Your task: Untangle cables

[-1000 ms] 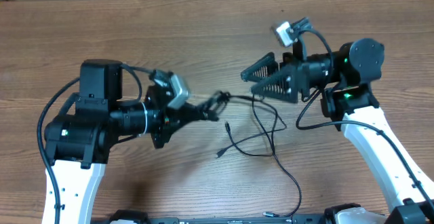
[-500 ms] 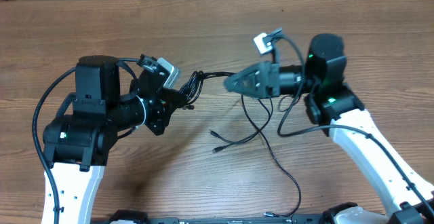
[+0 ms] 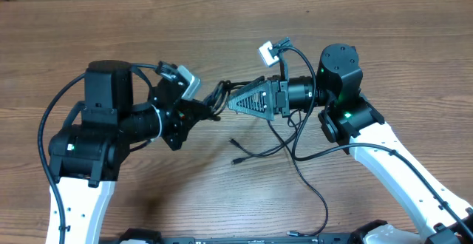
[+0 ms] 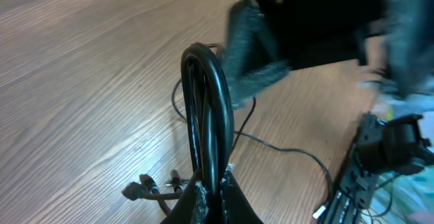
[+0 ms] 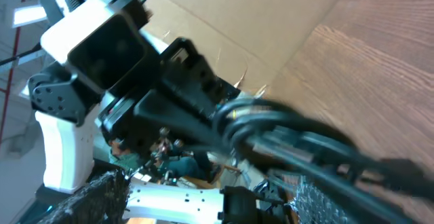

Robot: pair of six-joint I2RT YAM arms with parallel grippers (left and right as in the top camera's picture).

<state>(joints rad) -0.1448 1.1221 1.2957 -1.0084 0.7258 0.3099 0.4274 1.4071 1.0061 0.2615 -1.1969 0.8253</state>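
The cables are thin black cords. My left gripper (image 3: 209, 111) is shut on a looped bundle of them (image 3: 219, 95), held above the table. In the left wrist view the loop (image 4: 207, 108) rises from my shut fingertips (image 4: 213, 198), and small plugs (image 4: 146, 187) hang beside them. My right gripper (image 3: 230, 103) is open and points left, its tips right at the bundle. In the right wrist view the blurred cords (image 5: 271, 125) run between its spread fingers (image 5: 210, 203). Loose strands (image 3: 270, 149) trail onto the table below.
A plug end (image 3: 236, 161) lies on the wooden table (image 3: 384, 37) at the centre. One long cord (image 3: 319, 200) runs toward the front edge. The right arm's own thicker wiring (image 3: 303, 137) hangs by its wrist.
My right gripper has swung left across the table up to the bundle. My left gripper has drawn back to the left with the bundle, pulling the loose strands along.
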